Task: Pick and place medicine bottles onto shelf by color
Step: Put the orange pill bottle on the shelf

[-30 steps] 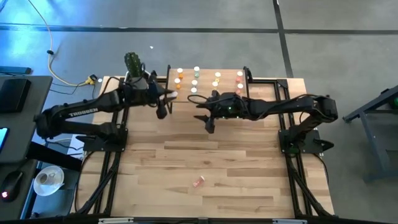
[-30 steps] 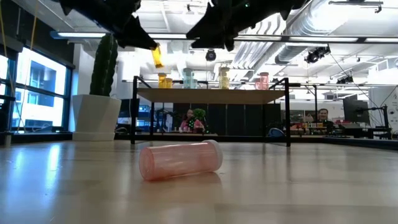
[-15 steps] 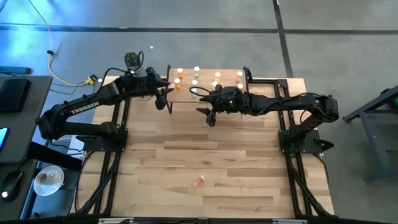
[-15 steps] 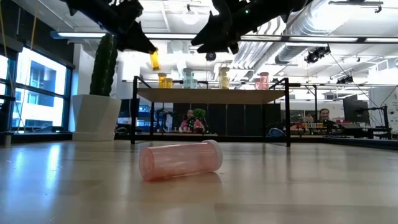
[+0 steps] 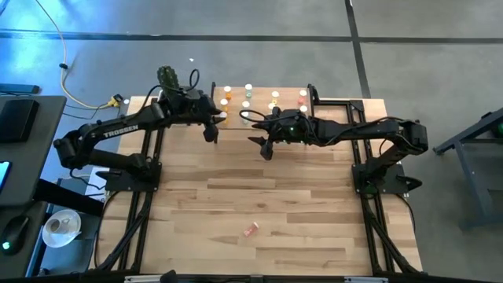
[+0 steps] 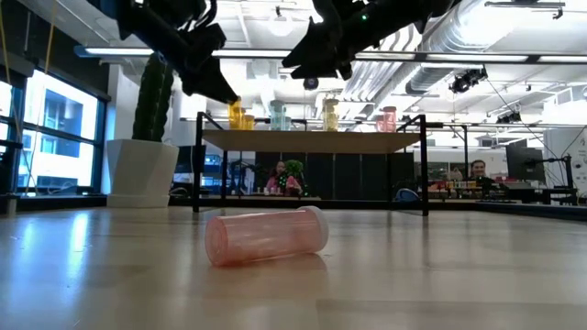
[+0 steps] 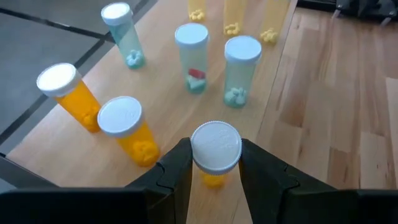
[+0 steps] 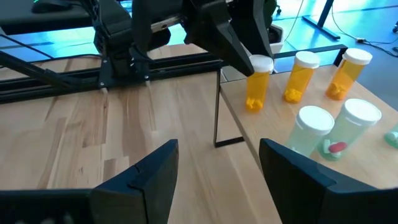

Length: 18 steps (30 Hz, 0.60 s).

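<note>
My left gripper (image 5: pixel 211 126) is shut on an orange bottle (image 8: pixel 256 87) with a white cap, over the near left corner of the shelf (image 5: pixel 284 110), a light wood top on black legs. Two more orange bottles (image 7: pixel 127 130) stand beside it, with pale green ones (image 7: pixel 239 68) and yellow ones farther along the shelf. A red-pink bottle (image 6: pixel 266 236) lies on its side on the table near the front (image 5: pixel 251 229). My right gripper (image 8: pixel 217 186) is open and empty, above the table just in front of the shelf's near edge (image 5: pixel 266 145). My left gripper pinches the bottle's white cap (image 7: pixel 200 148) between its two fingers, one on each side. The fingers come from above, slanting down to the right. The bottle stands upright below them at the shelf's near left corner (image 8: pixel 254 104); I cannot tell whether its bottom touches the shelf top.
A cactus in a white pot (image 6: pixel 147 165) stands on the table near its far left corner (image 5: pixel 167 77). The shelf's black front leg (image 8: pixel 217 106) stands by my left gripper. People (image 6: pixel 476 170) show in the room behind. Bare tabletop (image 5: pixel 259 189) lies in front of the shelf.
My left gripper has carried the orange bottle toward the far edge and down onto the shelf's near left corner; the bottle was tilted and now stands upright. My right gripper has shifted a little toward the shelf, then kept still.
</note>
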Available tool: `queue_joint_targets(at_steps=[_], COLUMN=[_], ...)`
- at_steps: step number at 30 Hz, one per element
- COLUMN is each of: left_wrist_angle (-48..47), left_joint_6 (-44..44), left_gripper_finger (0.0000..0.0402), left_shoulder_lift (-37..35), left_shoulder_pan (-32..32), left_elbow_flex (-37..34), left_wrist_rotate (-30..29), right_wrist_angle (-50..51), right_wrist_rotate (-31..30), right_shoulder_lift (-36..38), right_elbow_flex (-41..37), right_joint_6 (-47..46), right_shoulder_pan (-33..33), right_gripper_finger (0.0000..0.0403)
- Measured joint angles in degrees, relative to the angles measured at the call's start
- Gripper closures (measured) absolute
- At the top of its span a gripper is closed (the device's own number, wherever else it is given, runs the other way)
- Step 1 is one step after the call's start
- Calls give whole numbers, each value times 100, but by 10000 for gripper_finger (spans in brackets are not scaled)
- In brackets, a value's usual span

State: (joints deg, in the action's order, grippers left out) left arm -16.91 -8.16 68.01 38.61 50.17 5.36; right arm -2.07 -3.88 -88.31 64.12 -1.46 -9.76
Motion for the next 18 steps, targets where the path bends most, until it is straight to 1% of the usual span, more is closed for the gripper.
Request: queue_joint_targets(at_steps=[14,18], left_wrist_angle=[7,7], left_joint_6=[0,-48], left_gripper_finger=[294,288], left_shoulder_lift=[66,66], left_shoulder_pan=[0,0], left_elbow_flex=[0,0], left_wrist_rotate=[-104,-106], right_wrist_angle=[0,0], right_wrist_rotate=[1,2], right_shoulder_lift=[-4,-4], right_elbow_flex=[0,0], right_joint_6=[-17,-19], right_shoulder_pan=[2,2], right_gripper_finger=[187,187])
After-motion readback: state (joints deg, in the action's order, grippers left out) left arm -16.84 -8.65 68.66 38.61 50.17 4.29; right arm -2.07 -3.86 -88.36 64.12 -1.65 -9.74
